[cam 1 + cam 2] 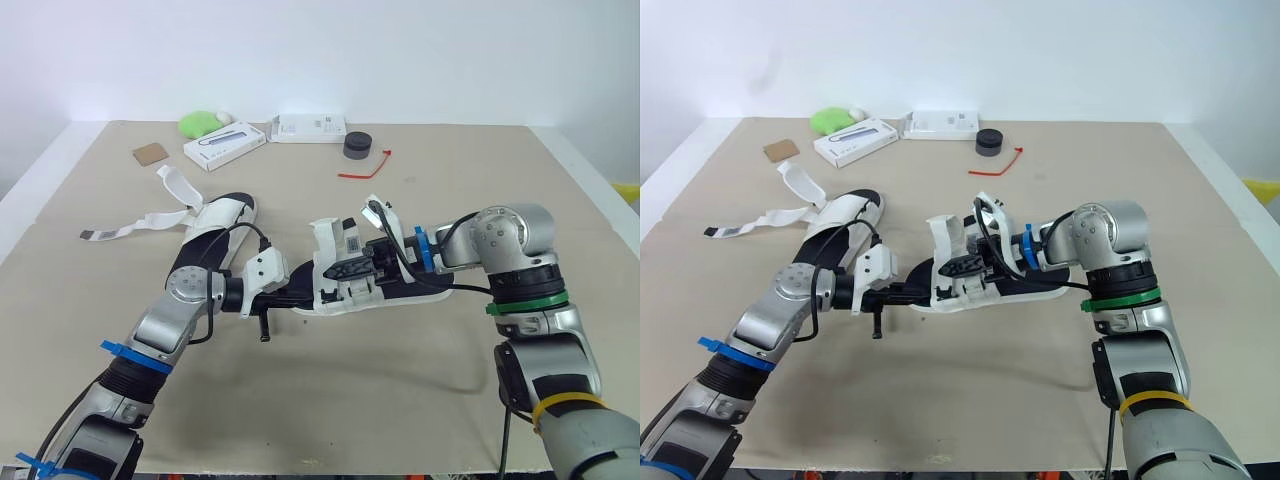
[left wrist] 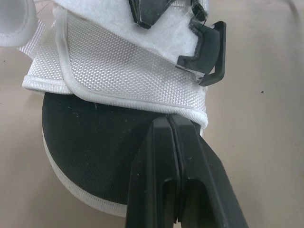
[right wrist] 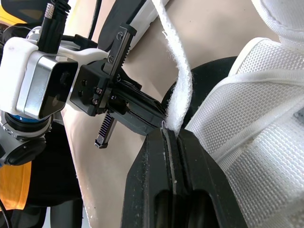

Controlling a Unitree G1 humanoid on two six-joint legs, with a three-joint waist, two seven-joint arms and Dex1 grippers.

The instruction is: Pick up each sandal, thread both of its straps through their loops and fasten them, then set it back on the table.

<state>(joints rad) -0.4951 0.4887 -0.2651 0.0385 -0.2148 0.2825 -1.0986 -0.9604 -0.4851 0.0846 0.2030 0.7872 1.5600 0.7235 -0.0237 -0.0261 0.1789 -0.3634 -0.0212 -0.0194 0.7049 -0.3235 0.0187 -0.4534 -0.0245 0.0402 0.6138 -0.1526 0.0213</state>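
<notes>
Head views: the worked sandal (image 1: 345, 298) is lying mid-table (image 1: 450, 190) between both arms. The second sandal (image 1: 218, 222) is lying to its left, straps spread open. The left gripper (image 1: 292, 293) is reaching in at the sole's end. The left wrist view is adding detail: its fingers (image 2: 152, 166) are shut over the black footbed, beside a black buckle loop (image 2: 205, 47). The right wrist view is showing the right gripper (image 3: 172, 137) clamping a white strap (image 3: 184, 90).
</notes>
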